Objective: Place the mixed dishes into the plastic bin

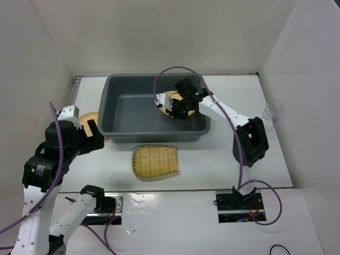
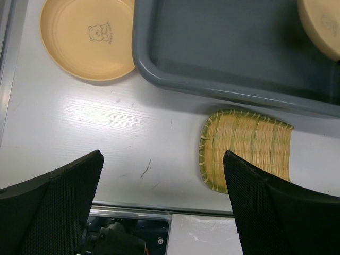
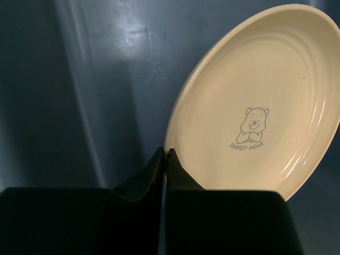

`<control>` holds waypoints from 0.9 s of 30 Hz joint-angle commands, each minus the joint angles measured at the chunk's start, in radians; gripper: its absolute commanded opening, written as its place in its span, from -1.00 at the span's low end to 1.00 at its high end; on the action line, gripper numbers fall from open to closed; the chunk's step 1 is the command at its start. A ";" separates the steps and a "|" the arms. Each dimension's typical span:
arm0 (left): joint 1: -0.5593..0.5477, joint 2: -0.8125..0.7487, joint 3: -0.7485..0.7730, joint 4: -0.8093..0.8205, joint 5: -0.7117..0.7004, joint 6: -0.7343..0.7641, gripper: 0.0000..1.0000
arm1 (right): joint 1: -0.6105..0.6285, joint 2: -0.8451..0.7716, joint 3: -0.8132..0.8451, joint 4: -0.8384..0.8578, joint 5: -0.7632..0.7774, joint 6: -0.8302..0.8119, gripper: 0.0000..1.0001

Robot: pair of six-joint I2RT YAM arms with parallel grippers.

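The dark grey bin (image 1: 122, 109) stands at the table's middle back. My right gripper (image 1: 178, 109) is inside it, shut on the rim of a tan plate (image 1: 170, 99), held tilted on edge. In the right wrist view the fingers pinch the plate (image 3: 260, 101) at its lower left rim, gripper (image 3: 166, 155). My left gripper (image 1: 94, 136) is open and empty, above the table left of the bin. A second tan plate (image 1: 87, 117) lies beside the bin's left wall; it also shows in the left wrist view (image 2: 87, 37). The bamboo tray (image 1: 155, 162) lies in front of the bin.
Two clear cups (image 1: 274, 109) stand against the right wall, the nearer one (image 1: 268, 126) beside my right arm. In the left wrist view the open gripper (image 2: 162, 156) hangs over bare table, with the bamboo tray (image 2: 247, 149) and the bin's rim (image 2: 212, 87) ahead.
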 commanded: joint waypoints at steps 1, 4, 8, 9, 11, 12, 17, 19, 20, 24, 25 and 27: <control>-0.003 0.006 0.008 0.027 0.015 -0.012 1.00 | 0.000 0.036 0.014 0.130 0.056 0.024 -1.00; -0.003 0.029 0.008 0.027 0.015 -0.012 1.00 | 0.000 0.086 0.014 0.160 0.056 0.033 -1.00; -0.003 0.073 0.008 0.027 0.015 -0.012 1.00 | -0.009 0.140 0.014 0.193 0.074 0.044 -1.00; -0.003 0.084 0.008 0.018 0.004 -0.012 1.00 | -0.009 0.140 0.005 0.193 0.074 0.044 -0.98; -0.003 0.121 0.008 0.018 -0.007 -0.023 1.00 | -0.009 0.152 0.005 0.184 0.064 0.065 -0.53; -0.003 0.136 0.008 0.018 -0.007 -0.023 1.00 | -0.009 0.152 0.020 0.174 0.055 0.077 -0.20; 0.023 0.331 0.086 -0.028 -0.049 -0.032 1.00 | -0.009 0.072 0.014 0.171 0.031 0.172 0.36; 0.047 0.482 0.160 -0.104 -0.109 -0.072 1.00 | -0.009 -0.028 -0.023 0.202 0.022 0.235 0.38; 0.060 0.533 0.259 -0.132 -0.147 -0.089 1.00 | -0.023 -0.071 -0.040 0.217 0.022 0.263 0.42; 0.093 0.777 0.552 -0.192 -0.242 -0.158 1.00 | -0.052 -0.316 -0.191 0.301 0.118 0.384 0.68; 0.121 0.814 0.601 -0.192 -0.208 -0.169 1.00 | -0.066 -0.369 -0.223 0.302 0.136 0.395 0.72; 0.260 0.911 0.666 -0.168 -0.093 -0.207 1.00 | -0.077 -0.520 -0.320 0.291 0.183 0.410 0.74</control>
